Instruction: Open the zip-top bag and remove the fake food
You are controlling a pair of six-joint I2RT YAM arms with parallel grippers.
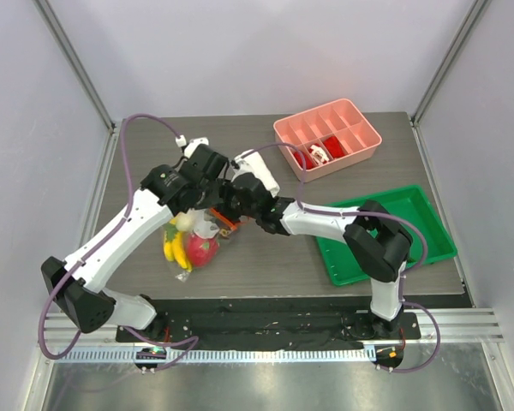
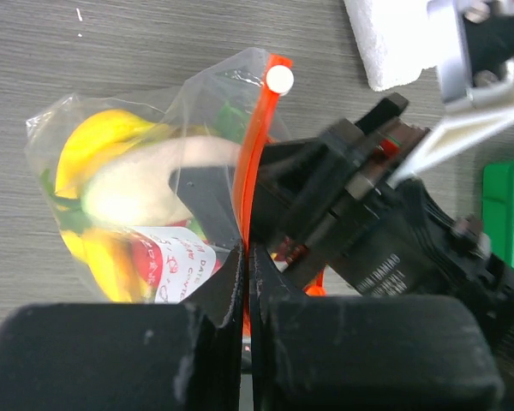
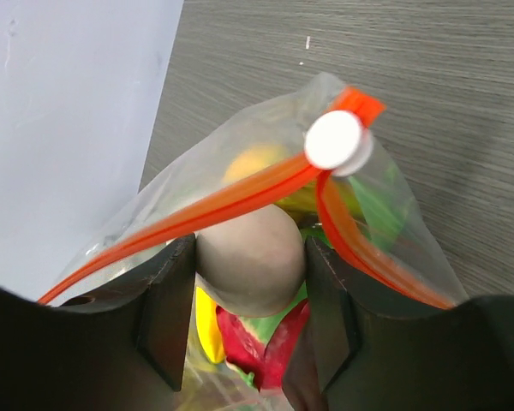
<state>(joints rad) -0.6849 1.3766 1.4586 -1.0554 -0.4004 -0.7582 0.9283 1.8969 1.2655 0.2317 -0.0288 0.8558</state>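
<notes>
Surface: grey wood-grain table, matte and dry.
Room: pale plain walls on three sides, metal posts in the corners.
Trays: pink divided tray at the far right with small red-and-white pieces; green tray nearer on the right, partly under the right arm.
Towel: rolled white towel just beyond the bag, cut off by the frame edge in the left wrist view.
Bag: zip-top bag on the table left of centre, between the two wrists, mouth parted, white slider at the end of the orange zip strip.
Left gripper: fingers pressed together, pinching the zip strip.
Right gripper: fingers half-closed inside the bag mouth, the white oblong vegetable filling the gap and touching both.
Fake food: inside the bag; yellow banana and a red piece seen through the plastic.
Hidden: bag mouth covered by both wrists from above; green bits inside too blurred to name.
Writing: white label with red print inside the bag, and small white lettering on the black body of the right gripper, neither readable.
</notes>
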